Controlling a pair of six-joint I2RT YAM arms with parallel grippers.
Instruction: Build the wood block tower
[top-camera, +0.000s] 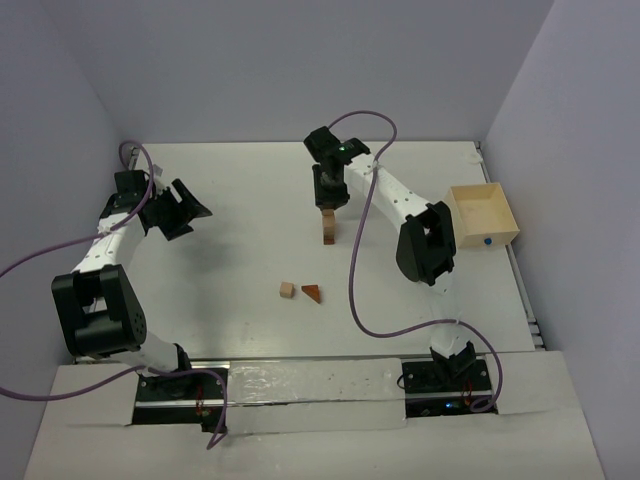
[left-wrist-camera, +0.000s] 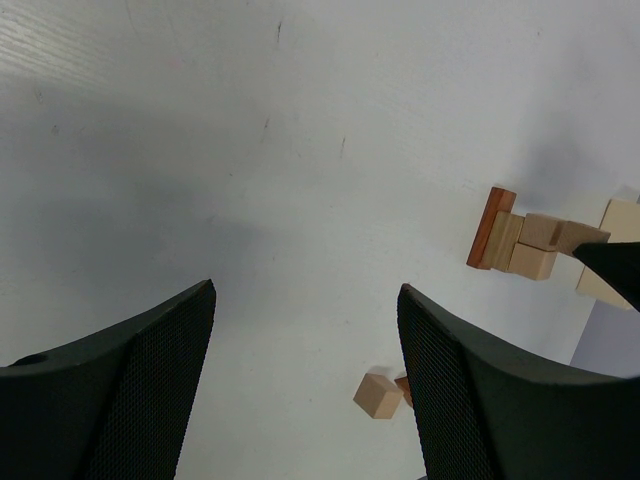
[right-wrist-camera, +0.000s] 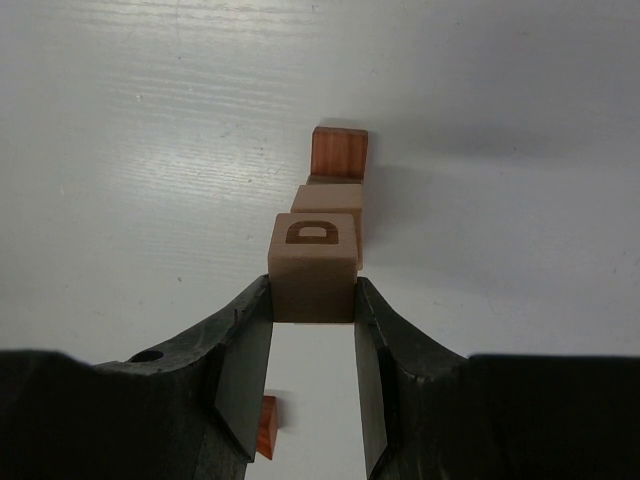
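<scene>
Right wrist: the right claw (right-wrist-camera: 312, 300) pinches a tan cube (right-wrist-camera: 313, 262), probably light and stiff, by opposite flat sides, at 6 o'clock from the tower (right-wrist-camera: 333, 190); the left claw (left-wrist-camera: 305, 290) stands open.

The tower (top-camera: 328, 230) stood on the counter (top-camera: 230, 260). Before it, slightly left, a cube (top-camera: 288, 290) and a wedge (top-camera: 313, 292) lay side by side, wedge nearer. A box (top-camera: 483, 217) sat well right of it.

White bench (top-camera: 230, 260) w/ faint wood grain, boxed in by plain pale lavender walls (top-camera: 300, 60) on 3 sides; soft, even light, weak shadows.
</scene>
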